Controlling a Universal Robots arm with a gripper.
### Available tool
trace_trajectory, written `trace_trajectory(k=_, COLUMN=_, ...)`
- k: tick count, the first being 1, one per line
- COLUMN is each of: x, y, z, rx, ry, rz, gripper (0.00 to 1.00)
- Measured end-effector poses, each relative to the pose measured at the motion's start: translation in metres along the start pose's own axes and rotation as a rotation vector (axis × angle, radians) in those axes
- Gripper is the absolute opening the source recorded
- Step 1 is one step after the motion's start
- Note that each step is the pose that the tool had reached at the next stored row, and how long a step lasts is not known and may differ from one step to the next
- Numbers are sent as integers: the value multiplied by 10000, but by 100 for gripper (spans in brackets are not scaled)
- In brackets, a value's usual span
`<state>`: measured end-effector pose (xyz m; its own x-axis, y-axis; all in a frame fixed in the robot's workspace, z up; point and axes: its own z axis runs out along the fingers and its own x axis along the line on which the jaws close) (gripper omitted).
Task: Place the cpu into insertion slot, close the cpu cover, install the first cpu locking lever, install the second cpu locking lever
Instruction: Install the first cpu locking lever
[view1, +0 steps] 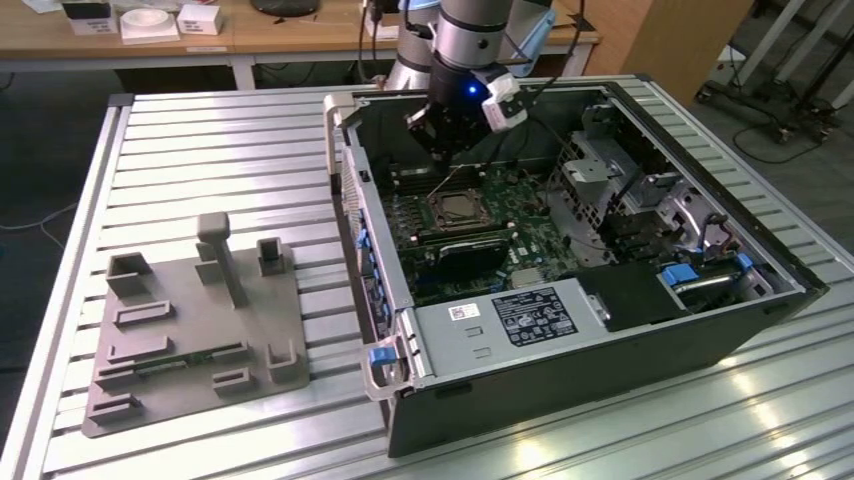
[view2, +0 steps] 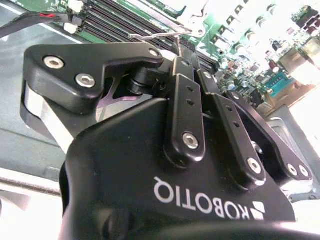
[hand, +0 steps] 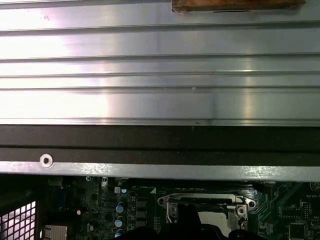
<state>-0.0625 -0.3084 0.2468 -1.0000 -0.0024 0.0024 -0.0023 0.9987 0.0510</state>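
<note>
Grey fixture plate (view1: 194, 345) sits near counter's (view1: 200, 130) front corner, at exterior view's left. Open computer case (view1: 601, 390) lies beside it. Gripper (view1: 451, 150) hangs inside case near its far wall, just above insertion slot (view1: 461, 208); fingers (view2: 187, 90) pressed together, nothing seen between them. Slot sits on green board (view1: 527, 250), silvery cpu cover (hand: 202, 201) around pale centre. Cpu itself: cannot make out.

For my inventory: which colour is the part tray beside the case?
Plain grey part tray, exterior view.
</note>
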Motion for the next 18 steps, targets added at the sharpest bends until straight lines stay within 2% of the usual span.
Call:
trace_trajectory(k=14, x=-27, y=-1, z=13, rx=1, ry=0, rz=-5, gripper=10)
trace_trajectory(k=18, x=-57, y=-1, z=20, rx=1, ry=1, rz=-5, gripper=10)
